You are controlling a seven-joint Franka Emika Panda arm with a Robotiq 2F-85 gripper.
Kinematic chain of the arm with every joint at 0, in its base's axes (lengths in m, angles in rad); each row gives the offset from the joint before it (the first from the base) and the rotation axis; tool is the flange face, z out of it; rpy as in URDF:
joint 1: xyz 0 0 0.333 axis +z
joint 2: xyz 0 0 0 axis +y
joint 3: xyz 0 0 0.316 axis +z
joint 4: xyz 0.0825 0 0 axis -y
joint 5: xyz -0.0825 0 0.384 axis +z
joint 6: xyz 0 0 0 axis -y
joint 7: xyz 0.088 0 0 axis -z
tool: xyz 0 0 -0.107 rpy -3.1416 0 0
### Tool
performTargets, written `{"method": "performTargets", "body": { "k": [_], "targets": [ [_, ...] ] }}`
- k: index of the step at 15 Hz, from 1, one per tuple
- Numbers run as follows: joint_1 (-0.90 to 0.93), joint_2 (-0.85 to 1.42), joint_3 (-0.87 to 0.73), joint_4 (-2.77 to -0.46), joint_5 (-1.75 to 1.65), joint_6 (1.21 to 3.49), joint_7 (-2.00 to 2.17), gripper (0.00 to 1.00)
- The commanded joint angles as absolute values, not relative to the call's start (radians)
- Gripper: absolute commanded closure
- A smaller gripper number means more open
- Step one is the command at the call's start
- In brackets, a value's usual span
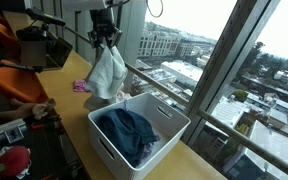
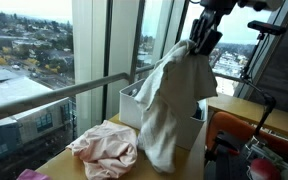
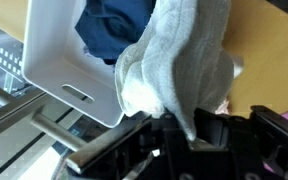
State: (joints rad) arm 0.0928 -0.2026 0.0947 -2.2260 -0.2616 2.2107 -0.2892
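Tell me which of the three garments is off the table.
The white cloth, pinched in the claw and hanging in the air. The pink garment lies on the tabletop; the blue garment sits in the white bin.

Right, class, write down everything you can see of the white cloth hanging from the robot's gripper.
The off-white soft fabric cloth hangs limp in long crumpled folds, pinched at its top by the shut gripper. It looks like thick towelling. Its lower end dangles over the wooden table, close beside the white plastic basket; whether it brushes that cannot be told.
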Motion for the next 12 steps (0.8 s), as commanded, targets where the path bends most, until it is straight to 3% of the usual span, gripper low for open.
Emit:
{"method": "performTargets", "body": {
  "k": [1, 12],
  "targets": [
    [0.069, -0.316, 0.045, -2.142, -0.251, 2.089, -0.348, 0.97],
    [0.015, -0.307, -0.041, -1.891, -0.268, 1.993, -0.396, 0.97]
  ]
}}
